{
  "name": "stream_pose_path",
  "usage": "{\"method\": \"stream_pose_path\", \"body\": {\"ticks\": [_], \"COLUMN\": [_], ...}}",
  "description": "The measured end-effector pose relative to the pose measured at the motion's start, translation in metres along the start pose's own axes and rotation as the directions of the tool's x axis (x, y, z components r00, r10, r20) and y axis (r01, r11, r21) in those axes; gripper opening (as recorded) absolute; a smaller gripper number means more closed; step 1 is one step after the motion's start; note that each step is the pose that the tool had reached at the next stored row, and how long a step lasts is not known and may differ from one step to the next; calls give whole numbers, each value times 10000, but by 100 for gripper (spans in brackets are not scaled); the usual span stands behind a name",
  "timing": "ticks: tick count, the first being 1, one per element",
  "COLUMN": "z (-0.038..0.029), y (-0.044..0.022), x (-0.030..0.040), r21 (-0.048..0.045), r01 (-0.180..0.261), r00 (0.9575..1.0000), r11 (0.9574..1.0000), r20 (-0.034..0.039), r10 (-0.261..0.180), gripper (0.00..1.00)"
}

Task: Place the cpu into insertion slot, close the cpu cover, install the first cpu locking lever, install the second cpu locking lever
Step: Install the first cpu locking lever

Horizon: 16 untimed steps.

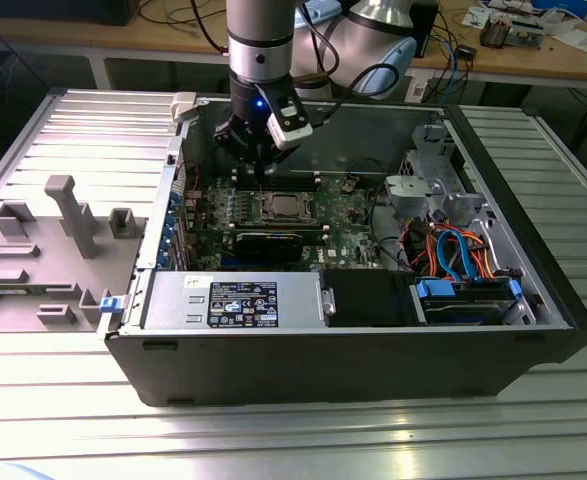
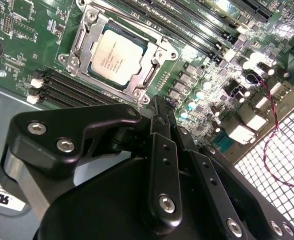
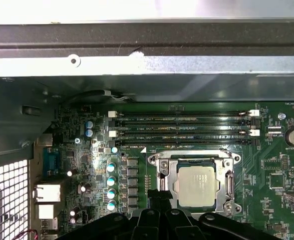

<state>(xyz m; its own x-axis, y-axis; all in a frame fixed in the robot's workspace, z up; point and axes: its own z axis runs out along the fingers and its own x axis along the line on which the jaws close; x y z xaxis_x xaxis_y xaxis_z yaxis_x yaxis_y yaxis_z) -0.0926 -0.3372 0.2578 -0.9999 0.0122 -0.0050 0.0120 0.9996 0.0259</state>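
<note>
A ribbed silver metal table (image 1: 73, 440) carries a big black open computer case (image 1: 323, 370), and the exterior view takes in the grey robot arm (image 1: 260, 40) reaching down into the case's far side. It also shows a grey plastic fixture of blocks and posts (image 1: 63, 215) on the table off to the exterior view's left. Along the case's near wall lie a grey labelled power supply box (image 1: 173, 295) and a black drive box (image 1: 368, 300). Beyond them are a long black expansion card (image 1: 273, 240) and the green circuit board (image 1: 348, 235). In the first wrist view four long black memory slots (image 3: 182, 127) run between the socket and the case's far wall. The black gripper (image 1: 258, 172) hangs just above the board at the socket's far-left corner. In the second wrist view its tips (image 2: 157, 102) meet in one narrow wedge, drawn together with nothing seen between them. Both wrist views show the thin silvery square cpu cover (image 2: 84, 42) (image 3: 163, 175) lying flat and closed. The small silvery-grey square cpu (image 2: 117, 57) (image 3: 197, 186) shows through its window, seated in the metal-bordered insertion slot (image 3: 157, 157). I cannot tell whether the locking levers are latched.
</note>
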Motion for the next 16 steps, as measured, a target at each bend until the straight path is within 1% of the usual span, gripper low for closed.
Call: {"method": "stream_pose_path", "body": {"ticks": [6, 9, 10, 16], "z": [0, 0, 0, 1], "y": [0, -1, -1, 15], "x": [30, 80, 108, 171], "r21": [-1, 0, -1, -1], "r01": [8, 49, 112, 344], "r00": [10000, 10000, 9999, 9994], "r11": [10000, 10000, 9999, 9994], "r20": [0, -1, -3, -10], "r10": [-8, -49, -112, -344], "gripper": [11, 11, 11, 11]}}
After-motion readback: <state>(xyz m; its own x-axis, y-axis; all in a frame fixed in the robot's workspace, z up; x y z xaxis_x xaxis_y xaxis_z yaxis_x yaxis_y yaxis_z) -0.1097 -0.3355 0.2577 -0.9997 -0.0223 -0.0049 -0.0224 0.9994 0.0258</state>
